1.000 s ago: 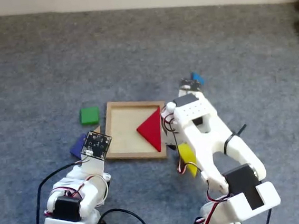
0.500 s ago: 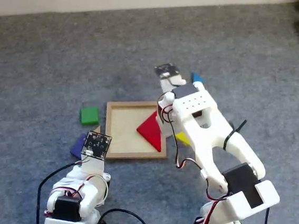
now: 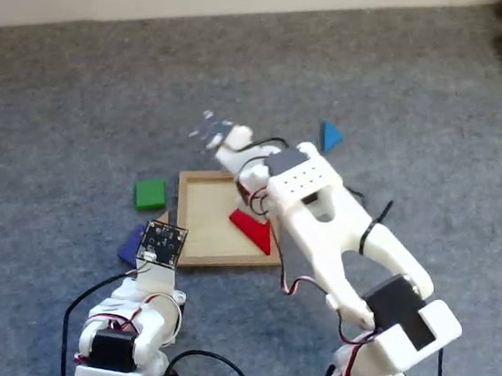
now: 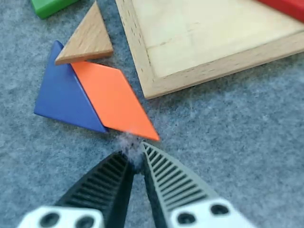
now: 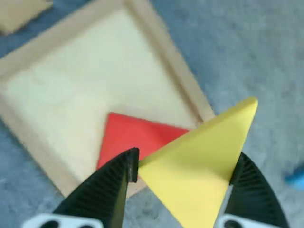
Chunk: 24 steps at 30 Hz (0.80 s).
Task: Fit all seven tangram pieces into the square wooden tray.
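I'm gripping the yellow triangle [image 5: 199,166] in my right end effector [image 5: 184,164], holding it over the tray's [image 5: 183,80] right side, above the red triangle [image 5: 137,137]. My left end effector [image 4: 135,159] is sitting closed beside the orange piece [image 4: 111,99].

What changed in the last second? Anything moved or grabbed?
The right gripper, shut on the yellow triangle, swung left and carried it from beside the tray's right edge to over the tray. The left gripper, red triangle, green square and tray stayed put.
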Tool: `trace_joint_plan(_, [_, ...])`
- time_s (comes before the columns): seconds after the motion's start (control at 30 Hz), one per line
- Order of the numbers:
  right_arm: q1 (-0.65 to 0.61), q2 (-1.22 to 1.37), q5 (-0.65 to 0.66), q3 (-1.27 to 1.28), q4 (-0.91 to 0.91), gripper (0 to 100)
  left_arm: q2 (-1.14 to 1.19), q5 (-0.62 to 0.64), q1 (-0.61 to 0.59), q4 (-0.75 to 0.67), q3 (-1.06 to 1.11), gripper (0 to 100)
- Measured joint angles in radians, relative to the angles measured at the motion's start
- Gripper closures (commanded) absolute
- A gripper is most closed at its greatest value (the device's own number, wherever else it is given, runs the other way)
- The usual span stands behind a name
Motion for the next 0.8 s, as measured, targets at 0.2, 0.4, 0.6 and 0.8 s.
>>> trace_joint_plan(0.2, [-0.078, 0.005, 0.135, 0.000, -0.006, 75.4, 0.000, 0.000, 0.000, 0.000, 0.000, 99])
trace_joint_plan(0.4, [-0.086, 0.146, 0.192, -0.101, -0.009, 75.3, 0.000, 0.000, 0.000, 0.000, 0.000, 99])
trace_joint_plan(0.6, [-0.092, 0.264, 0.229, -0.236, -0.009, 75.2, 0.000, 0.000, 0.000, 0.000, 0.000, 99])
trace_joint_plan(0.8, [-0.133, 0.319, 0.230, -0.290, -0.009, 70.8, 0.000, 0.000, 0.000, 0.000, 0.000, 99])
